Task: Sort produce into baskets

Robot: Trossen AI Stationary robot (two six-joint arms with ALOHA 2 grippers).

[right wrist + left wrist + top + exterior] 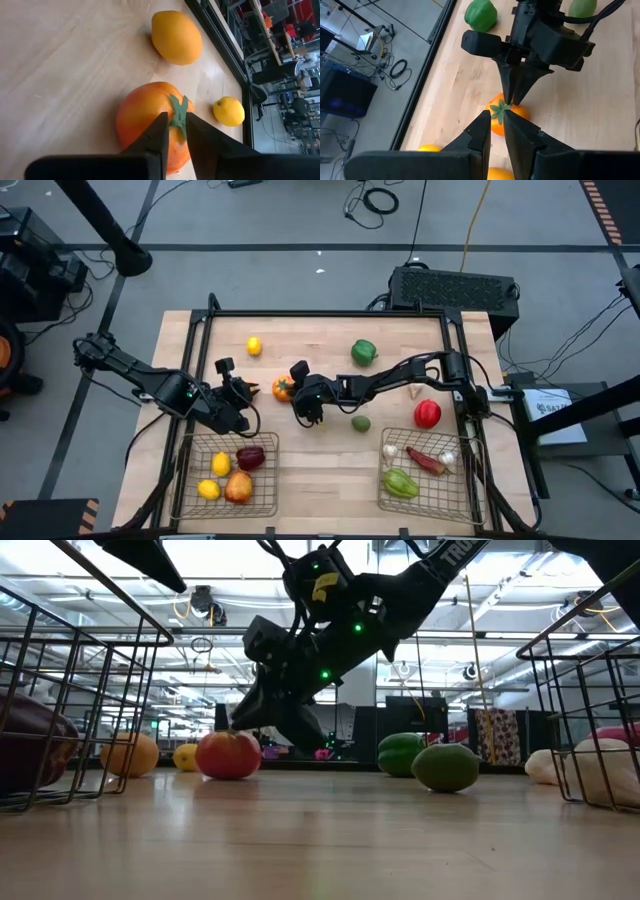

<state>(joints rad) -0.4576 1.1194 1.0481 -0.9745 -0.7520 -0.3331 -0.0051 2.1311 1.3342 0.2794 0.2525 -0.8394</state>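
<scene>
orange tomato (283,389) straddled at its green stem by the right gripper (300,393), mid table.
high view: left gripper (240,392) clenched on nothing, just left of it, above the left basket (190,480). right wrist view: both fingers (159,131) apart at the stem, lemon (228,111) nearby.

I see even, bright overhead lighting on the table (330,470), with only soft, short shadows beneath the produce. In the low view, ceiling strip lights (120,590) behind the table glare, and the near tabletop is blurred. Both wrist views show foreground fingers (150,145) slightly soft.
</scene>
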